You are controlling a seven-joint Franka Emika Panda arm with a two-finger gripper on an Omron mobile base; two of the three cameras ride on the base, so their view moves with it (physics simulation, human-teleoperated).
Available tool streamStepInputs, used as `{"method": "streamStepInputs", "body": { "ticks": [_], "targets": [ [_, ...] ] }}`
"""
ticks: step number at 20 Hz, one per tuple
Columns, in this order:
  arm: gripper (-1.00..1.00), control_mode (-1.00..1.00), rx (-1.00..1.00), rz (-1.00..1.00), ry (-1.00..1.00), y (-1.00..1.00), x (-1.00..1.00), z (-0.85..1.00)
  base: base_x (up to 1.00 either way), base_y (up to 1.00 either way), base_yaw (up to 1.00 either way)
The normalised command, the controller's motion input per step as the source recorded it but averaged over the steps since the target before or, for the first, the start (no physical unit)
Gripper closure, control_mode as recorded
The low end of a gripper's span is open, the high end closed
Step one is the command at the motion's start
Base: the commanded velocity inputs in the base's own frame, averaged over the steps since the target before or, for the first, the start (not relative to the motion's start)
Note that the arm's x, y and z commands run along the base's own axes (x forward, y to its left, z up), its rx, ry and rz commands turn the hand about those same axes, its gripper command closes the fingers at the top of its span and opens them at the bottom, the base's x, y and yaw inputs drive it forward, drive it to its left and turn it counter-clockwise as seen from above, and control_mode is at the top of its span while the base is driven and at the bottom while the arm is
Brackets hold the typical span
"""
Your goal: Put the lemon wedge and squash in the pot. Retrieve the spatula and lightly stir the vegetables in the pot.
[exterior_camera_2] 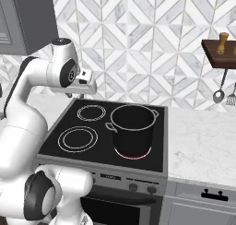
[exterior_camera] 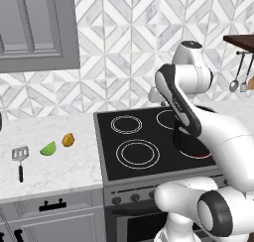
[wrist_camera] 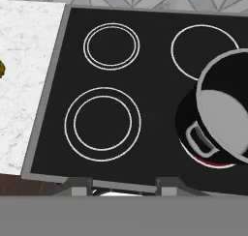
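Observation:
On the white counter left of the stove lie the green lemon wedge, the orange-yellow squash just right of it, and the spatula further left, handle toward the front edge. The squash peeks in at the hand view's left edge. The black pot stands on the front right burner, which glows red beneath; its inside looks bare. The arm half covers the pot in the left base view. My gripper hovers high over the cooktop, open, holding nothing.
The black cooktop has several ring burners. Silver ladle-like utensils hang from a wooden rack at the right, over more white counter. A grey wall cabinet hangs above the left counter.

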Motion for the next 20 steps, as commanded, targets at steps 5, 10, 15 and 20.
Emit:
{"method": "streamStepInputs", "body": {
  "ticks": [5, 10, 15, 20],
  "targets": [
    [-1.0, 1.0, 0.0, 0.0, 0.0, 0.0, 0.0, 0.0, 0.0, 0.07, 0.0],
    [-1.0, 1.0, 0.0, 0.0, 0.0, 0.0, 0.0, 0.0, 0.0, 0.58, 0.0],
    [-1.0, 1.0, 0.0, 0.0, 0.0, 0.0, 0.0, 0.0, 0.12, 0.45, 0.0],
    [-1.0, 1.0, 0.0, 0.0, 0.0, 0.0, 0.0, 0.0, 0.65, 0.04, 0.0]
  ]
}}
